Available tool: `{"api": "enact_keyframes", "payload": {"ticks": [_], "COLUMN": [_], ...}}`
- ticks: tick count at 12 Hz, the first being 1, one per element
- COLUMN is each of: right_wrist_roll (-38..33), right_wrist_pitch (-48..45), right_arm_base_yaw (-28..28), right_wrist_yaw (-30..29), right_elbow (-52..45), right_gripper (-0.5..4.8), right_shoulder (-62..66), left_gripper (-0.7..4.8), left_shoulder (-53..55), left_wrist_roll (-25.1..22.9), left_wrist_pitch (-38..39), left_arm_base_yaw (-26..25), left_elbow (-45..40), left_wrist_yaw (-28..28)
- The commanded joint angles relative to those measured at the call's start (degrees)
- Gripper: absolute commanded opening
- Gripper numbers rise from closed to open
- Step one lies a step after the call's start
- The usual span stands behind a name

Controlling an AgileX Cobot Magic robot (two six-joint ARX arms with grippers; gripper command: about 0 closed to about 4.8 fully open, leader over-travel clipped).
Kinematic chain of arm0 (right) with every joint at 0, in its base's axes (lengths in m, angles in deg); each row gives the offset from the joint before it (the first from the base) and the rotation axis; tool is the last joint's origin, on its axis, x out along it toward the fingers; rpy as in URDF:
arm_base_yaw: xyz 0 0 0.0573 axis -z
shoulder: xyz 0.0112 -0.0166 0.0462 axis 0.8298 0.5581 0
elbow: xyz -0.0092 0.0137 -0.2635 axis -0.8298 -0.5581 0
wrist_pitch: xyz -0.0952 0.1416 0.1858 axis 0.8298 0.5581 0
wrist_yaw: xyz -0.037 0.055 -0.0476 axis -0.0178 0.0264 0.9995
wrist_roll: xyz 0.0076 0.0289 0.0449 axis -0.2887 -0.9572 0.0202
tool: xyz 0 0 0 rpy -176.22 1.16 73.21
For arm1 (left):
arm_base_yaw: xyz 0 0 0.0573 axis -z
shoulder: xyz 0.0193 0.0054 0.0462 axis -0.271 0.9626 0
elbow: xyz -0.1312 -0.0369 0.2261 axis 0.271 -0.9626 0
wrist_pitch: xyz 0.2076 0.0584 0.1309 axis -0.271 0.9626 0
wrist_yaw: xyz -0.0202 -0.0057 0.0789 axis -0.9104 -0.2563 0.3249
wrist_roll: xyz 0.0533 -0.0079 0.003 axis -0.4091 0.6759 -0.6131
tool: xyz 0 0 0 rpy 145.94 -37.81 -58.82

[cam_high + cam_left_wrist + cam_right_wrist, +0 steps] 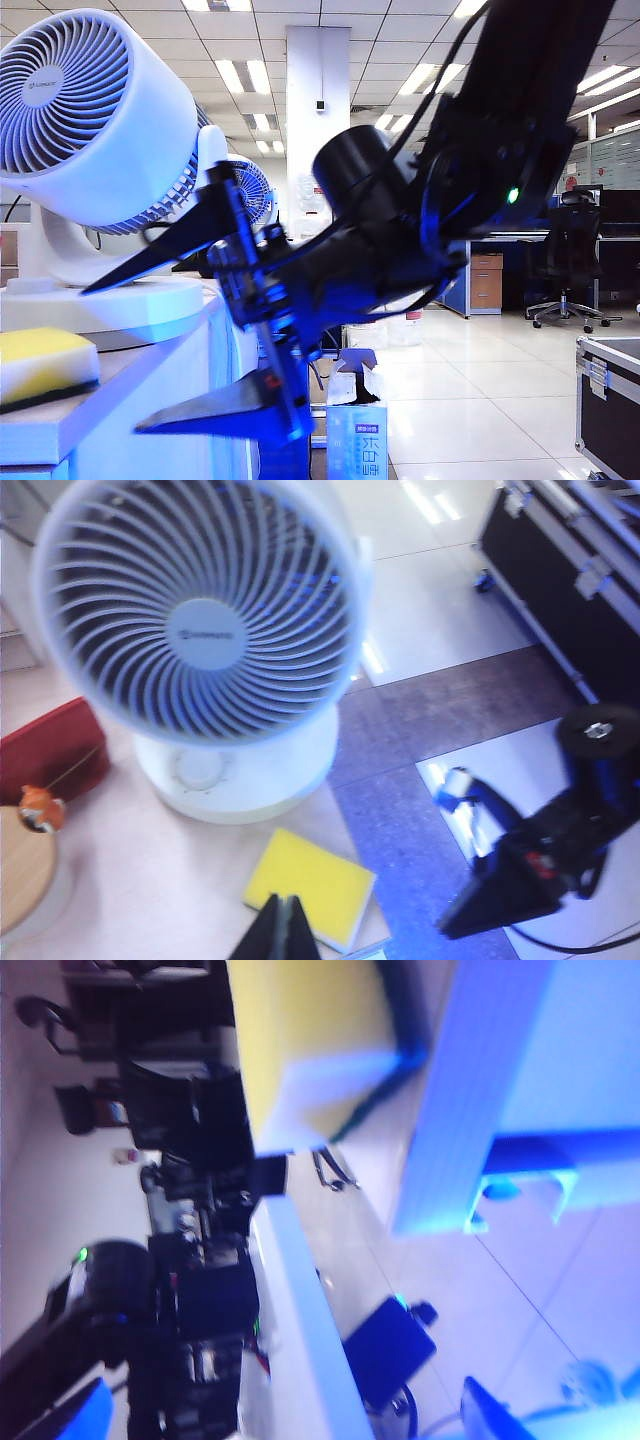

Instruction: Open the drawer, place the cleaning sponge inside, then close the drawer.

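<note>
I see a white fan (200,645) on the pale tabletop (150,880), a red box (50,755) beside it, and a black flight case (610,400) on the floor.

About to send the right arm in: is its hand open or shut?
Open. In the exterior view the right hand has its two dark fingers spread wide beside the cabinet, nothing between them.

Readable markings
A small grey brand mark is seen on the white fan (70,110) hub, too blurred to be read; blue characters are printed on a carton (356,440).
</note>
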Motion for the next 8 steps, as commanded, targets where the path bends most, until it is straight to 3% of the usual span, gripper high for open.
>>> {"api": "enact_keyframes", "payload": {"ticks": [1, 8], "right_wrist_roll": [-5.2, -8.5], "right_wrist_pitch": [-8.2, -12.4], "right_arm_base_yaw": [-1.0, -3.7], "right_wrist_yaw": [3.6, 5.0], "right_elbow": [0.2, 4.7], "right_gripper": [4.79, 4.79], "right_shoulder": [3.0, 8.5], "left_gripper": [-0.05, -0.05], "left_shoulder": [0.0, 0.0], "left_wrist_roll": [-0.2, -0.2], "left_wrist_pitch": [-0.9, -0.9], "left_arm_base_yaw": [0.0, 0.0], "left_elbow": [0.2, 0.2], "left_wrist_yaw": [-0.7, -0.7]}}
